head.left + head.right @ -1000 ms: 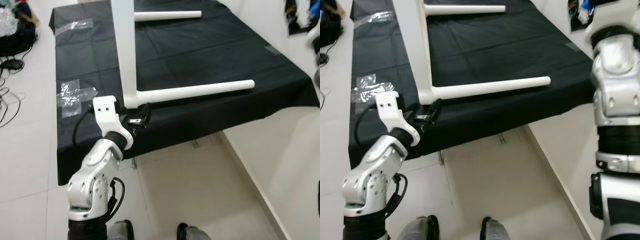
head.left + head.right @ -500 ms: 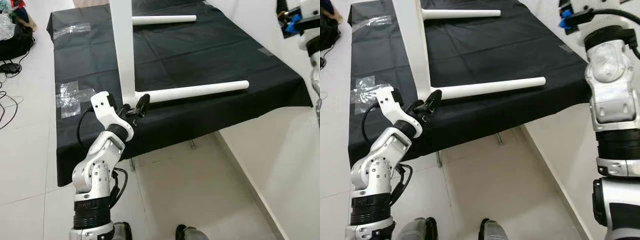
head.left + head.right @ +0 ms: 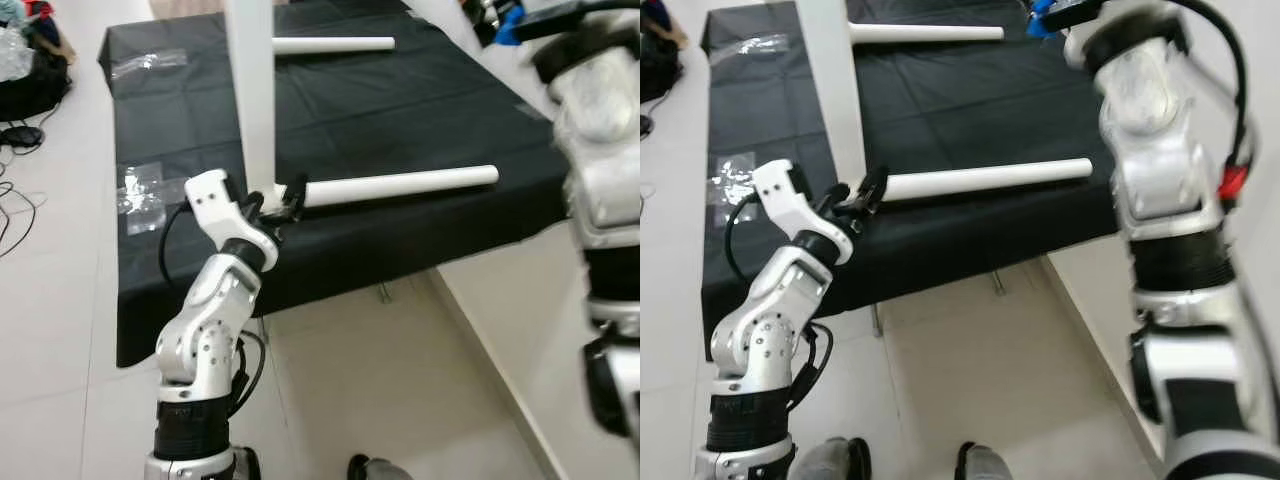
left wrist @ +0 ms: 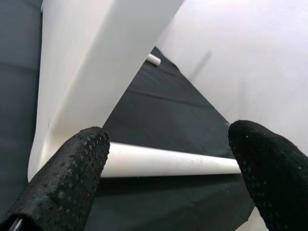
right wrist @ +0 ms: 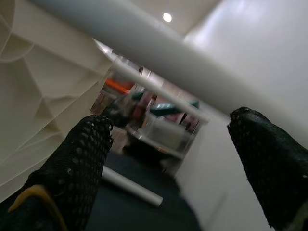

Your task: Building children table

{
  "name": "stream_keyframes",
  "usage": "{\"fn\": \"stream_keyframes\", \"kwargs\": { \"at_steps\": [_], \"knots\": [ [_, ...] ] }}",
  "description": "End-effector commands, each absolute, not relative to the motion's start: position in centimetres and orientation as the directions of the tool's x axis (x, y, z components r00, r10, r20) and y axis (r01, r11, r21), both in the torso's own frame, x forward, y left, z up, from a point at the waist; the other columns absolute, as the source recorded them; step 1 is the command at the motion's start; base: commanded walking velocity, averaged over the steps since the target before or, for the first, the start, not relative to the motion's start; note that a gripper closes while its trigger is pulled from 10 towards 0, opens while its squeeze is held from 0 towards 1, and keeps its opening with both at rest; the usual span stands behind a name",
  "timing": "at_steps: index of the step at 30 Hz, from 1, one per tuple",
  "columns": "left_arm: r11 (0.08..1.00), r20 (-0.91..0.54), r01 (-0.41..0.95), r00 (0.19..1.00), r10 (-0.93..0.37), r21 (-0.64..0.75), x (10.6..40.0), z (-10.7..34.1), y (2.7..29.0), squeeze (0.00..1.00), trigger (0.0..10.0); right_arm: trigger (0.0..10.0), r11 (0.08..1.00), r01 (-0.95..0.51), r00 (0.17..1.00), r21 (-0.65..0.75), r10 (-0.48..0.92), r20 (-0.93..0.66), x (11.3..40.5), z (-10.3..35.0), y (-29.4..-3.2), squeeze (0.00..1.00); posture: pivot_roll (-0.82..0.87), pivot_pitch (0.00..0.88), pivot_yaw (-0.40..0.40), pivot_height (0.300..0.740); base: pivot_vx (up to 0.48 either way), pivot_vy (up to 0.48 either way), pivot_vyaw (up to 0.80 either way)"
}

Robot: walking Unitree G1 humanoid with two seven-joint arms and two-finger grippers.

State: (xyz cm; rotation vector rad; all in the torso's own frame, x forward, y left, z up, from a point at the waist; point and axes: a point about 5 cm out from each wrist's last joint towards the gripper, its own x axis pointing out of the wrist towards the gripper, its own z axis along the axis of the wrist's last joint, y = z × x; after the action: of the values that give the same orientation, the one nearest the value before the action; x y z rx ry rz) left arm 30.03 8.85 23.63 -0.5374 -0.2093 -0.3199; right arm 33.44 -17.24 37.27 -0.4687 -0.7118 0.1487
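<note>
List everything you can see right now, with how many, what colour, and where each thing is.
Tabletop: one, white, standing on edge on the black cloth.
Table legs: four, white, sticking out from the tabletop toward the robot's right, two near, two far.
Black cloth: one, covering the work surface.
Clear tape patches: two, on the cloth's left side, one near, one far.
Floor: pale tiles.
Left gripper: black fingers open, at the low near leg's joint.
Right gripper: fingers open, raised by the tabletop's underside.

Pale tiled floor [image 3: 400,380], white wall [image 4: 250,57]
</note>
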Motion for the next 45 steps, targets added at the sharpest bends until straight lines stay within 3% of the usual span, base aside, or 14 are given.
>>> {"fn": "stream_keyframes", "kwargs": {
  "at_steps": [1,3,4,5,8,25,36,45],
  "knots": [
    [0.825,0.265,0.323,0.939,-0.219,-0.463,29.2,23.3,8.7,0.00,10.0,10.0,0.918,-0.003,0.759,-0.397,0.261,0.597,32.8,36.5,-17.7,0.00,0.00,0.138,-0.045,0.740,0.000,0.000,0.00],
    [0.857,0.271,0.305,0.941,-0.203,-0.415,28.6,23.7,9.1,0.00,10.0,10.0,0.947,-0.053,0.795,-0.318,0.233,0.561,32.6,34.6,-17.8,0.00,0.01,0.138,-0.042,0.740,0.000,0.000,0.00],
    [0.904,0.270,0.256,0.948,-0.166,-0.342,27.4,24.0,10.3,0.00,10.0,10.0,0.963,-0.133,0.860,-0.236,0.230,0.456,31.8,30.0,-17.5,0.00,0.01,0.133,-0.043,0.740,0.000,0.000,0.00],
    [0.915,0.264,0.241,0.952,-0.157,-0.325,27.0,23.9,10.7,0.00,10.0,10.0,0.964,-0.161,0.880,-0.210,0.236,0.411,31.5,28.5,-17.3,0.00,0.01,0.130,-0.041,0.740,0.000,0.000,0.00],
    [0.935,0.226,0.194,0.966,-0.129,-0.296,25.8,23.0,11.7,0.00,10.0,10.0,0.954,-0.187,0.908,-0.236,0.260,0.328,30.1,25.1,-16.7,0.00,0.01,0.124,-0.037,0.740,0.000,0.000,0.00],
    [0.977,0.084,0.075,0.995,-0.059,-0.200,22.7,19.8,12.7,0.00,10.0,10.0,0.981,-0.144,0.973,-0.129,0.165,0.163,27.6,20.5,-16.1,0.00,0.03,0.096,-0.043,0.740,0.000,0.000,0.36],
    [0.983,0.059,0.049,0.997,-0.039,-0.178,22.3,18.9,12.8,0.00,10.0,10.0,0.982,-0.163,0.977,-0.096,0.174,0.122,26.9,19.3,-15.2,0.00,0.03,0.081,-0.050,0.740,0.389,0.000,0.00],
    [0.986,0.053,0.034,0.998,-0.026,-0.161,22.3,18.8,13.0,0.00,10.0,10.0,0.982,-0.163,0.974,-0.095,0.175,0.146,27.4,20.0,-14.9,0.00,0.03,0.080,-0.049,0.740,0.343,-0.331,0.00]
  ]
}}
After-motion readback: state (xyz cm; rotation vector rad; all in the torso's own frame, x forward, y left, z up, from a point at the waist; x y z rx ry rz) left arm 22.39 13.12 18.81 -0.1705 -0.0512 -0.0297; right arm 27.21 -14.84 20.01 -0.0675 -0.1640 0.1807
